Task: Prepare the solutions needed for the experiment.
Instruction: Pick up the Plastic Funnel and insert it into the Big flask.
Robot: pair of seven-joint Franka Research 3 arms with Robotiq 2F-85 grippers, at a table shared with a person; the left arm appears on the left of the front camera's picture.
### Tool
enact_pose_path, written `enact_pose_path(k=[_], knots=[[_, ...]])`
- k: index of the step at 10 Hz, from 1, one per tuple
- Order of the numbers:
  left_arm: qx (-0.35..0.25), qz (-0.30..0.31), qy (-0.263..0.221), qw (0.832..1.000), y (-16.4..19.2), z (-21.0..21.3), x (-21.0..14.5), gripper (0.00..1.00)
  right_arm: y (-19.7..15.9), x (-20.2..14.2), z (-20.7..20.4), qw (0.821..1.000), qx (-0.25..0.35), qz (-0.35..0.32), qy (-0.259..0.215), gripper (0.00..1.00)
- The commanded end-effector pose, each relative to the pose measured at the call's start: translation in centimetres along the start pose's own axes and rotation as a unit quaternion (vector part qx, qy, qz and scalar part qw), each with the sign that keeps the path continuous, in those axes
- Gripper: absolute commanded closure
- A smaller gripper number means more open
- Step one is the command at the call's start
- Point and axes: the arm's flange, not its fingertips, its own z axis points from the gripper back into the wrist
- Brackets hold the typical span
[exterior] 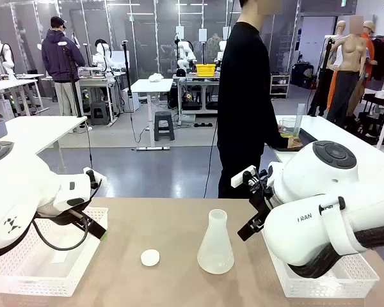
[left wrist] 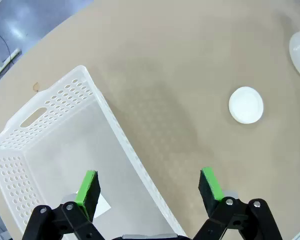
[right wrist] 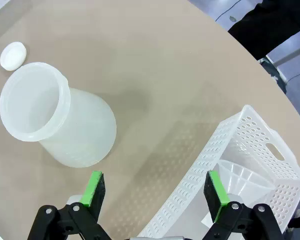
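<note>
A frosted white conical flask [exterior: 216, 244] stands open-mouthed at the middle of the tan table, and its small white round cap [exterior: 150, 258] lies to its left. I make out no liquid inside the flask [right wrist: 65, 125]. On the table behind, by the person's hand, a clear container holds pale yellow solution [exterior: 287, 132]. My left gripper [left wrist: 150, 182] hangs open above the inner wall of the left basket, with the cap [left wrist: 246, 105] off to one side. My right gripper [right wrist: 154, 184] hangs open over bare table between the flask and the right basket. Neither holds anything.
White perforated baskets sit at the table's left [exterior: 25, 272] and right [exterior: 352, 281] front corners. The right one [right wrist: 250, 130] holds a clear funnel [right wrist: 242, 180]. The person in black [exterior: 243, 96] stands at the far edge, turned towards the side table.
</note>
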Motion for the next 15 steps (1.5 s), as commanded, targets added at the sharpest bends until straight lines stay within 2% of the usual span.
enact_pose_path(k=[1,15], knots=[[0.000,0.000,0.000,1.000,-0.02,0.00,0.01,0.00,0.00,0.00,0.00,1.000,0.000,0.000,0.000,0.00],[0.000,0.000,0.000,1.000,-0.02,0.00,0.01,0.00,0.00,0.00,0.00,1.000,0.000,0.000,0.000,0.00]])
